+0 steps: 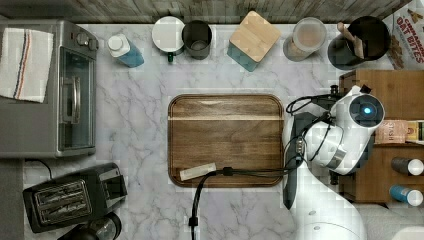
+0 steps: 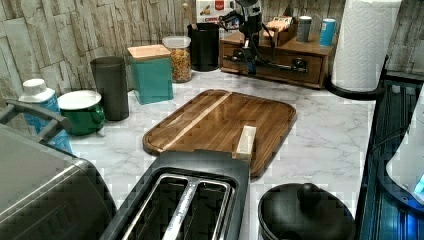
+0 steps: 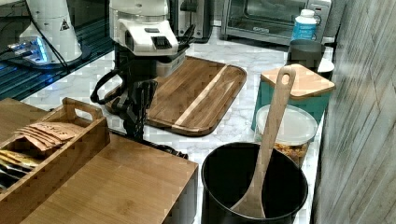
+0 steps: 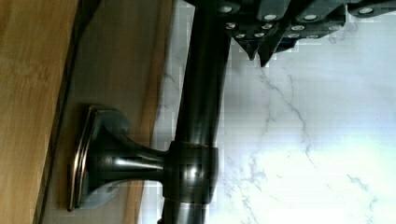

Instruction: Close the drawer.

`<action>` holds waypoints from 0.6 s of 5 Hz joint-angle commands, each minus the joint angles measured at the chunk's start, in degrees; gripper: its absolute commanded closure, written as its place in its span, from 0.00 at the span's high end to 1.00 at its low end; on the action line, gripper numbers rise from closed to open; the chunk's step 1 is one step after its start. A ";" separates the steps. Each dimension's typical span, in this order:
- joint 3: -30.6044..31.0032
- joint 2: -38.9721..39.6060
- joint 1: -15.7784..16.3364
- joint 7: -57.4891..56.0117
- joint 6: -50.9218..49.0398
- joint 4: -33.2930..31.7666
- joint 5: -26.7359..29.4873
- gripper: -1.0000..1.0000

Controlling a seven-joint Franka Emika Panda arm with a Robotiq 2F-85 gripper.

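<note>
The drawer (image 2: 287, 64) is the brown wooden front low in the cabinet at the top view's right edge. Its front sits close to the cabinet face, and I cannot tell how far out it stands. Its dark bar handle (image 4: 201, 116) runs across the front (image 4: 126, 70) on a flared mount; the handle (image 1: 291, 186) and handle (image 3: 161, 148) also appear from above and from the right. My gripper (image 4: 259, 53) points down just in front of the bar, on the marble side, shut with nothing between its tips. The gripper (image 2: 248, 56) hangs at the handle's left part in the left view.
A dark rounded wooden tray (image 1: 225, 140) lies mid-counter with a black cable (image 1: 240, 172) across its corner. A black pot with a wooden spoon (image 3: 254, 186), a jar and a teal box (image 3: 299, 91) stand near the cabinet. Bottles (image 1: 407, 166) and a packet crate (image 3: 51, 140) sit on the cabinet top.
</note>
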 commanded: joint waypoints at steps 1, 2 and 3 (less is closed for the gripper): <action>-10.42 -5.58 -4.41 2.72 0.84 9.31 -4.61 0.00; -10.66 -5.55 -4.20 2.68 0.86 9.31 -4.49 0.00; -10.67 -5.55 -4.20 2.67 0.84 9.31 -4.48 0.00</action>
